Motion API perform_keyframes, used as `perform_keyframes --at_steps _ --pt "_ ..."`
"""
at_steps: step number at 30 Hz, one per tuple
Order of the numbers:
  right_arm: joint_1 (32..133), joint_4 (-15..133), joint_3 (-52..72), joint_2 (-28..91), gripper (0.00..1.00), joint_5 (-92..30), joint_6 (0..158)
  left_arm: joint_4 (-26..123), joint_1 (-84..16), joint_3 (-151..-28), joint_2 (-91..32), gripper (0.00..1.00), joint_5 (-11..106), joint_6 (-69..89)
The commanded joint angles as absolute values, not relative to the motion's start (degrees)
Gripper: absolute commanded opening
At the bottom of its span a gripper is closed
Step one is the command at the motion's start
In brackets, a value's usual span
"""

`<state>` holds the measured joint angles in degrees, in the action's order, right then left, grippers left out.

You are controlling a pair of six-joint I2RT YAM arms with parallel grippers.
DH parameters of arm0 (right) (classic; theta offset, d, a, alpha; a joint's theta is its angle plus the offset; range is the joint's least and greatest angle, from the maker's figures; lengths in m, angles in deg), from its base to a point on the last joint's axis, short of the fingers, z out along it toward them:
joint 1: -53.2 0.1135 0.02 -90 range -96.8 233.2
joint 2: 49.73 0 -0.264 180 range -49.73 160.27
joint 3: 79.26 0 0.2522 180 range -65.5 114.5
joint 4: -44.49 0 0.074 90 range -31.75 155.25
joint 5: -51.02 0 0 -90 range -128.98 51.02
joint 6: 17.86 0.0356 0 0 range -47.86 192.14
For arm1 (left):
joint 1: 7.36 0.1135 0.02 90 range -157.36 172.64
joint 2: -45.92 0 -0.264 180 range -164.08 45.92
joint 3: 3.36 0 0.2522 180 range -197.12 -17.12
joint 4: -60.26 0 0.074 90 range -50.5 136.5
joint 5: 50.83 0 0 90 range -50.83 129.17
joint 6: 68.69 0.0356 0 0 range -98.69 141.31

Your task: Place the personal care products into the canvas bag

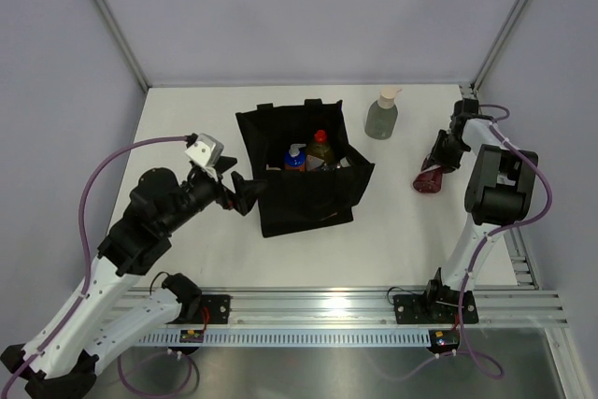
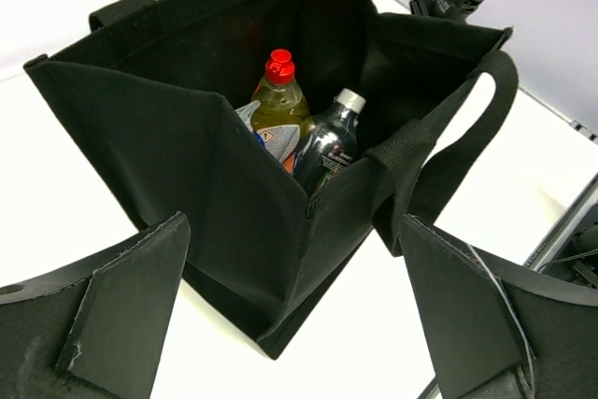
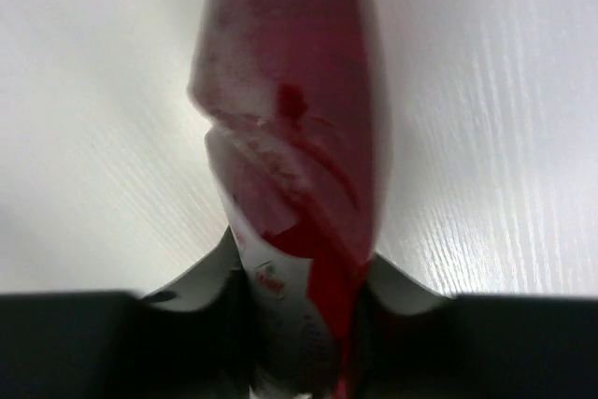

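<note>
Right jaws are pinched on the dark red bottle (image 3: 290, 137) near its end (seemingly, it's blurry), left jaws spread, so it's best lifted slowly.

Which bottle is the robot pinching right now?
The flat dark red bottle, clamped between the fingers of the right gripper. The grey-green pump bottle stands alone and untouched, and the other bottles sit inside the black bag.

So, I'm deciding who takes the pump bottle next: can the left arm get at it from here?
Probably not directly: the canvas bag stands between the open left hand and the pump bottle, so the arm would have to go over or around it.
</note>
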<state>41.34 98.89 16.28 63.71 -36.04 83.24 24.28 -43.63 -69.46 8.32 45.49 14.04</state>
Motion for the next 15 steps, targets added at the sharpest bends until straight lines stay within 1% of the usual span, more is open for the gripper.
perform_keyframes --at_steps 1,2,3,5,10,15 --pt "40.2 98.41 18.17 61.36 0.06 -31.96 78.4 28.3 -43.48 -69.33 9.18 0.99 48.13 12.88" --pt "39.58 98.15 17.56 60.58 0.04 -26.47 76.82 28.3 -43.48 -69.33 9.45 0.99 49.09 12.61" --pt "38.36 96.58 16.86 58.57 0.0 -24.67 75.58 28.48 -43.48 -69.07 9.54 0.99 49.45 12.35" --pt "37.21 94.65 15.02 55.32 0.0 -17.38 73.56 28.74 -43.48 -68.72 10.15 0.99 50.76 11.65" --pt "35.71 92.7 12.38 48.19 0.0 -8.42 68.11 29.01 -43.48 -68.36 10.85 0.99 52.17 10.06" --pt "35.53 93.84 12.02 37.47 0.0 2.57 62.32 30.5 -43.48 -68.01 10.85 0.99 54.02 9.27"
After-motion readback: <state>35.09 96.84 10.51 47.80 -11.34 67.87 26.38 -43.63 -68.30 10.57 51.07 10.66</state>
